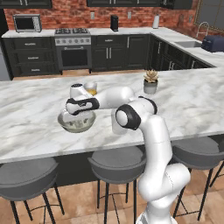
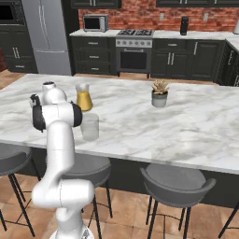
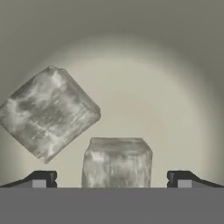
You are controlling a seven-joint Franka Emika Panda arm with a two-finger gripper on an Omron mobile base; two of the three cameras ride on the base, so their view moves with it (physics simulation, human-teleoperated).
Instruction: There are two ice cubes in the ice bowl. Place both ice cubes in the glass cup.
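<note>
Inside the bowl [image 3: 175, 65], one ice cube [image 3: 117, 162] sits between the gripper's [image 3: 111, 178] wide-apart fingertips [image 3: 41, 178]; another cube [image 3: 48, 113] lies left.

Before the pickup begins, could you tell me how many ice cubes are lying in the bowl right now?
2. In the hand view, one ice cube sits between the open gripper's fingertips; the other ice cube lies tilted just up and left of it, both on the ice bowl's floor.

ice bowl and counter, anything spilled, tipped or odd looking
Nothing stands out. Both ice cubes lie inside the ice bowl, the open gripper straddling one. The glass cup stands upright on the counter, no spills.
</note>
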